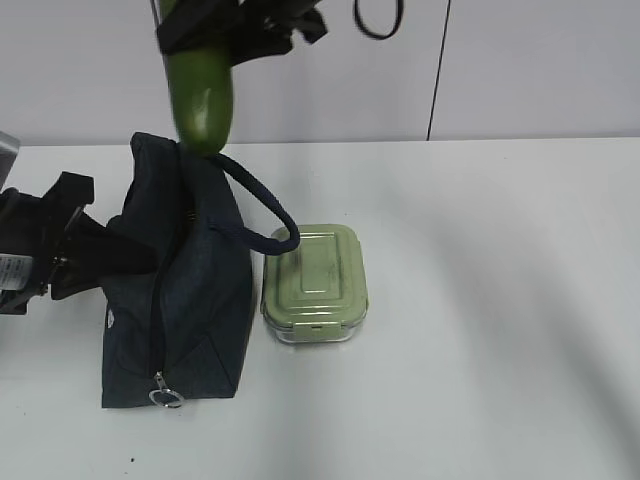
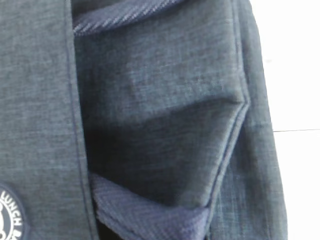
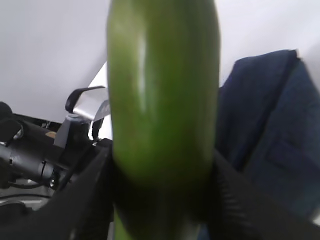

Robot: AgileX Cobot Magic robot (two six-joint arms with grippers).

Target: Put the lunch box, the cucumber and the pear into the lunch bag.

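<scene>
- One cucumber [image 1: 201, 98] was in view, hanging upright with its long axis vertical and its rounded end pointing down at the top of the bag.
- The right tool [image 1: 235, 25], at about 12 o'clock in the exterior view, was clamped on the cucumber's upper part; in the right wrist view its dark fingers [image 3: 85, 200] pressed on both sides of the green body [image 3: 162, 100].
- One lunch bag [image 1: 185, 300] stood on the white tabletop [image 1: 480, 300], its long side running from 12 to 6 o'clock, zipper pull ring [image 1: 166, 397] at the 6 o'clock end.
- One loop handle [image 1: 262, 205] arched from the bag toward 3 o'clock, over the corner of the box.
- One lunch box [image 1: 315, 283] lay flat just beside the bag at its 3 o'clock side, clip facing 6 o'clock.
- The left tool [image 1: 75, 245] sat against the bag's 9 o'clock side; whether it was apart or together I could not tell. Its wrist view showed only navy fabric [image 2: 165, 125] and part of a round badge [image 2: 10, 215].
- No pear showed in any view.
</scene>
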